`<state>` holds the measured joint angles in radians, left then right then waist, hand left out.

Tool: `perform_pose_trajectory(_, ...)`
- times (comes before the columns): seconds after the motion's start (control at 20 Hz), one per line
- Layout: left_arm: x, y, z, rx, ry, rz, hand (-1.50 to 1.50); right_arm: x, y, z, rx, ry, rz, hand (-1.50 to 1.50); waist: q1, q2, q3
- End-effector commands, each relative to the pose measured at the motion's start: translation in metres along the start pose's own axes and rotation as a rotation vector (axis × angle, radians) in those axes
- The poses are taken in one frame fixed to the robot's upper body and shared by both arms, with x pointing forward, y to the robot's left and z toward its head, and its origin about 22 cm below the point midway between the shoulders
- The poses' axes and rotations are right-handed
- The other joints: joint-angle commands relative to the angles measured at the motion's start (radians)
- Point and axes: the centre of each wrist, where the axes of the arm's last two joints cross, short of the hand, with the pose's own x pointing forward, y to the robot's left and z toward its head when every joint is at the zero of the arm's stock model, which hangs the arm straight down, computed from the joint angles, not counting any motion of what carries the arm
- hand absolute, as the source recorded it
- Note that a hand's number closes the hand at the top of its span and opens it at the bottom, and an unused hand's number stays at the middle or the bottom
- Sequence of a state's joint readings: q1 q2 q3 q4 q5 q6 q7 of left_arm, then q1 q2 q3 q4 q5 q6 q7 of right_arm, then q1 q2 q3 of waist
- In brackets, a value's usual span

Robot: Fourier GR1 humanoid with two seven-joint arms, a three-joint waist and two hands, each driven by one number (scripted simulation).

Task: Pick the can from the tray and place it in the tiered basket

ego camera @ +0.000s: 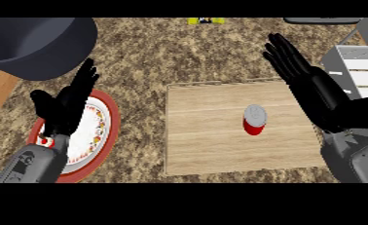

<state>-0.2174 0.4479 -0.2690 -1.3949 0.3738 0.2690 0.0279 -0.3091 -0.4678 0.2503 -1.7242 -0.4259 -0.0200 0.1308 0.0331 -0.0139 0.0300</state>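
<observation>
Speckled brown granite counter (144, 63) as work surface. Red cylindrical metal can with silver top (254, 120) upright on pale wooden tray (201, 141), right of tray centre. Judged light, rigid, smooth-sided, possibly slippery; best taken round mid-wall. Right hand (305, 80) at 1 o'clock from can, fingers straight and spread, apart from it. Grey and white tiered basket (348, 63) at 2 o'clock. Left hand (68, 102) at 9 o'clock, spread, over red-rimmed white plate (108, 126).
</observation>
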Motion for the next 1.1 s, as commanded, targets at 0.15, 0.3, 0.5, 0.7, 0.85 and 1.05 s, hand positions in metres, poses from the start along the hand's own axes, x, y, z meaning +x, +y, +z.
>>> perform_pose_trajectory(0.15, -0.024, 0.055, 0.019, 0.088, 0.164, -0.101, 0.0, -0.093, 0.0, 0.039, -0.163, 0.075, -0.441, 1.5, -0.006, 0.032, -0.022)
perform_pose_trajectory(0.3, -0.041, 0.051, 0.03, 0.128, 0.215, -0.073, 0.0, -0.085, -0.027, 0.05, -0.606, -0.118, -0.584, 1.5, -0.15, 0.012, 0.022)
perform_pose_trajectory(0.5, -0.069, 0.067, 0.065, 0.115, 0.301, -0.096, 0.0, -0.13, 0.015, 0.083, -0.426, -0.084, -0.27, -1.5, -0.026, 0.012, -0.03)
perform_pose_trajectory(0.7, -0.06, 0.071, 0.056, 0.103, 0.296, -0.099, 0.0, -0.129, -0.022, 0.108, -0.383, 0.261, 0.231, -1.5, -0.022, 0.013, -0.04)
perform_pose_trajectory(0.85, -0.065, 0.073, 0.061, 0.107, 0.299, -0.098, 0.0, -0.115, -0.043, 0.117, -0.309, 0.404, 0.467, -1.5, -0.025, 0.01, -0.041)
perform_pose_trajectory(1.05, -0.058, 0.078, 0.06, 0.103, 0.296, -0.089, 0.0, -0.071, -0.051, 0.088, -0.165, 0.532, 0.528, -1.5, -0.023, 0.011, -0.034)
